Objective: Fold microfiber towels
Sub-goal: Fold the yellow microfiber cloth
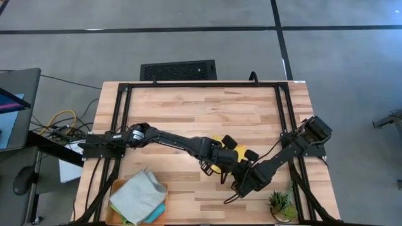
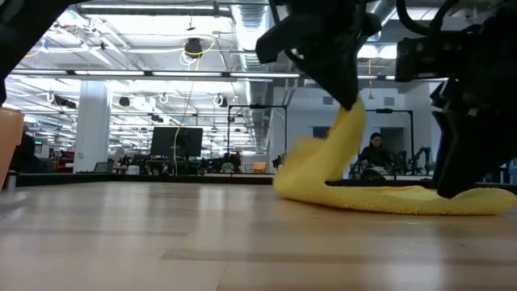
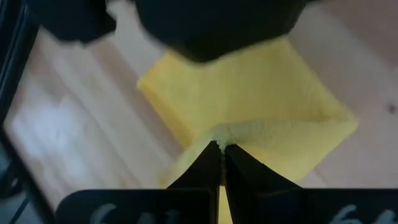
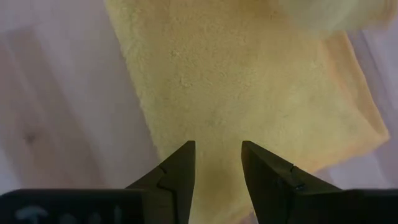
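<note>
My left claw [image 3: 221, 149] is pinched shut on a corner of the yellow towel [image 3: 249, 93], holding that corner up off the table [image 1: 201, 107] so the cloth rises in a slanted flap while the rest lies flat on the wood. My right claw [image 4: 217, 165] stands with its fingers apart and grips nothing; it hangs just over the flat part of the same towel, pointing down onto it, and from the low view it looks to be on or just above the cloth, which I cannot settle. The towel sits right of the table's middle, between my two arms, with both claws crowded over it. What the next move turns on, I judge, is this: the lifted corner is on my left claw's side and the flat part stretches away toward my right claw, so the fold has to carry the raised flap across toward the right claw's side. Other towels, grey [image 1: 139, 193] on top, lie piled on the orange tray [image 1: 117, 186] at the table's front left, well apart.
</note>
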### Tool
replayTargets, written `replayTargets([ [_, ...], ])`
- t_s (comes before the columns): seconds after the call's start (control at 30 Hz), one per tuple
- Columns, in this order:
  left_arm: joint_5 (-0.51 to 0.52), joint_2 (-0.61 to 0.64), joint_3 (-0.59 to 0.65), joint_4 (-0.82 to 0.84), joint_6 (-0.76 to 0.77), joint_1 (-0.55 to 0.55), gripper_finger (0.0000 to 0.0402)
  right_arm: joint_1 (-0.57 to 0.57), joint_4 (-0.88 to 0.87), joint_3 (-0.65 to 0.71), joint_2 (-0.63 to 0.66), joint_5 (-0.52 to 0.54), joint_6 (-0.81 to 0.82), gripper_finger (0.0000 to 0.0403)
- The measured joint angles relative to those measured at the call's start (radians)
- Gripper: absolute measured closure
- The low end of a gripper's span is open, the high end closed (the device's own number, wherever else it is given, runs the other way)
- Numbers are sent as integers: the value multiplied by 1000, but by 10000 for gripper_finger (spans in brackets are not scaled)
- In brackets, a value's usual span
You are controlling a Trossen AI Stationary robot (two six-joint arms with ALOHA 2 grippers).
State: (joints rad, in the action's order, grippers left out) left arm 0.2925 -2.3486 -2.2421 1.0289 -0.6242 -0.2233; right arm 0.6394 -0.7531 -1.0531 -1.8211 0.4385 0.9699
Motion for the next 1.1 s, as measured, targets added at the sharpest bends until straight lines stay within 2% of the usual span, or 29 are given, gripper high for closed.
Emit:
replayTargets([
  [0.1,-51,0,0,-45,-22,9,401,13,-18,0,14,-17,4,249],
  [0.23,-53,0,0,-87,-52,24,401,58,-61,0,53,-53,65,249],
  [0.57,-112,0,0,-211,-62,71,401,210,-143,0,234,-41,266,249],
  [0.63,-150,-5,-1,-249,-71,73,401,235,-144,0,256,-30,286,249],
  [0.77,-209,-12,-1,-293,-90,73,401,272,-147,0,274,-15,311,249],
  [1.1,-209,-11,7,-332,-19,75,401,296,-152,0,270,-11,340,249],
])
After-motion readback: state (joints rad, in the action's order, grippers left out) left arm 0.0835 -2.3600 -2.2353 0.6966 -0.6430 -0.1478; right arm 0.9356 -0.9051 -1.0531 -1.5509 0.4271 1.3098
